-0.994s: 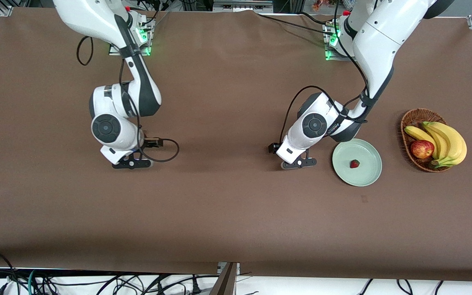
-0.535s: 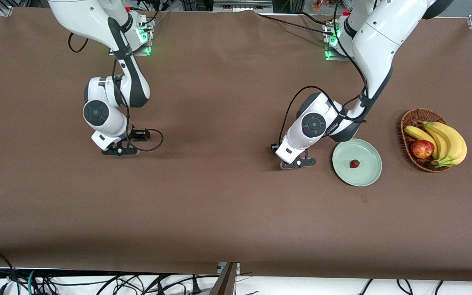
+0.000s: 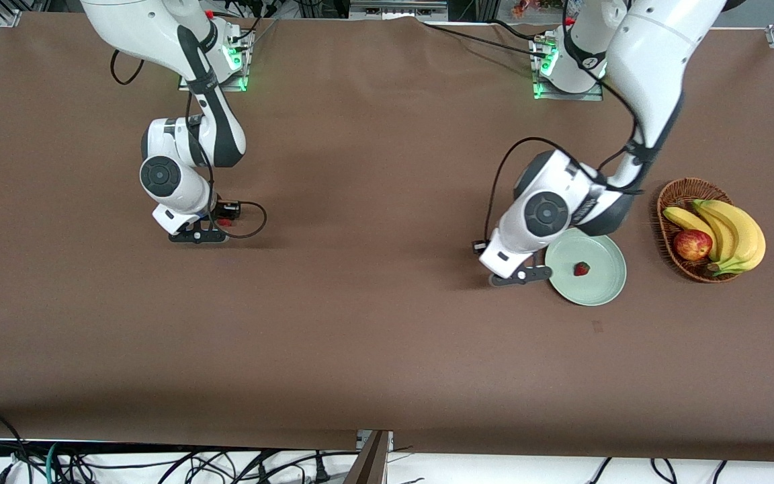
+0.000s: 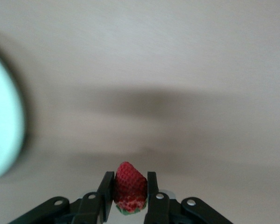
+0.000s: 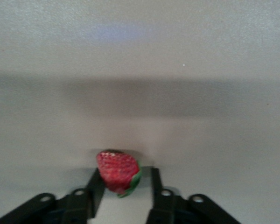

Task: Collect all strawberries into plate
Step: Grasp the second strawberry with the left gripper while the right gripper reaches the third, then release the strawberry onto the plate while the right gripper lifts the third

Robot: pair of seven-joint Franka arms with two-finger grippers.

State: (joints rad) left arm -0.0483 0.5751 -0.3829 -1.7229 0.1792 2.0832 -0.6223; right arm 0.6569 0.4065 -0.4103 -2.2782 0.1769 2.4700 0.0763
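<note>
Strawberries: one (image 3: 582, 269) lies on the plate (image 3: 602, 289); one (image 4: 129, 186) is clamped in the left gripper (image 3: 520, 277), just beside the plate's nine-o'clock rim; one (image 5: 117, 177) sits between the right gripper's (image 3: 199, 236) narrowed jaws, grip uncertain, well apart toward the right arm's end.

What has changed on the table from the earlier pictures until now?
The left tool closed on one strawberry and moved with it toward the plate. The right tool moved farther from the front camera, and a second strawberry now sits at it. The third strawberry on the plate and the fruit basket stayed.
</note>
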